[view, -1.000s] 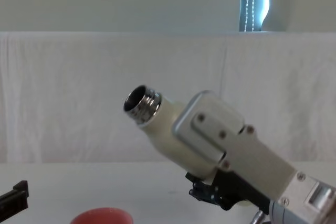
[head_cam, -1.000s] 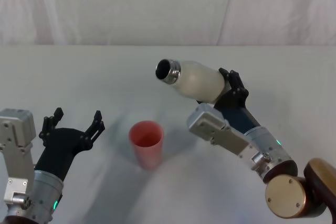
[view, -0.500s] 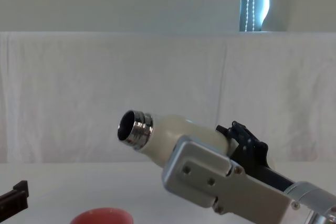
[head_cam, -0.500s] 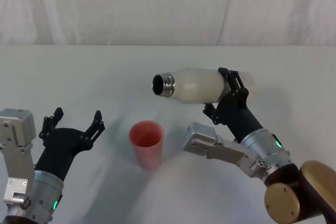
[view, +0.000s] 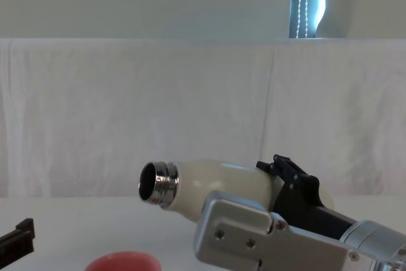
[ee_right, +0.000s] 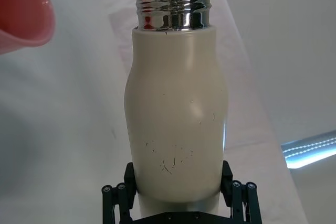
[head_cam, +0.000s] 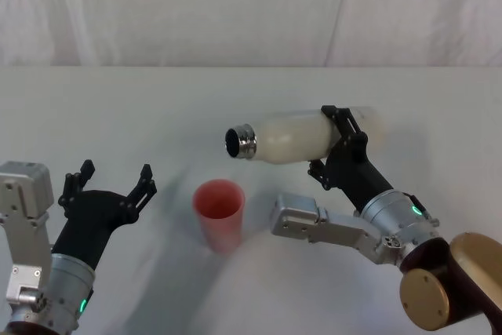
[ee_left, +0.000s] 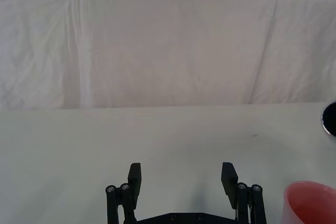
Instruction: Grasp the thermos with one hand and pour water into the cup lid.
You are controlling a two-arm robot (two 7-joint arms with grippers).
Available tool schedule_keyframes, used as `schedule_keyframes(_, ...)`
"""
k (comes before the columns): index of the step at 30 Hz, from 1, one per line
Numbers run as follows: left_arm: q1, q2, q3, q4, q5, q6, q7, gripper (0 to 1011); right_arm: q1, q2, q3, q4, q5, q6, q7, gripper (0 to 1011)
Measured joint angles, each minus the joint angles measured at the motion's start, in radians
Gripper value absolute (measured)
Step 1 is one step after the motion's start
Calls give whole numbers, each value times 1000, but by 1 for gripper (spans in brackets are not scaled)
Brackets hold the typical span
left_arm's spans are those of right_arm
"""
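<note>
Head view shows the right gripper (head_cam: 343, 143) clamped around the lower body of the thermos (head_cam: 294, 137), so the grasp is done. The bottle is lifted clear of the table (head_cam: 157, 107) and tipped nearly level, its steel neck (head_cam: 239, 142) pointing toward the robot's left. The open mouth hangs above and slightly beyond the pink cup lid, which stands upright near the middle of the table. No water is visible leaving the mouth, so the pour seems barely begun; more tilt probably remains. The left gripper (head_cam: 107, 187), fingers spread and empty, sits idle near the table's front-left edge.
</note>
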Motion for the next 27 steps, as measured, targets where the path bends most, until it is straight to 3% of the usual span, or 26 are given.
schedule_keyframes(27,0,0,0,0,0,0,0,1001,18,66,-61,-17,-127,44,6,951)
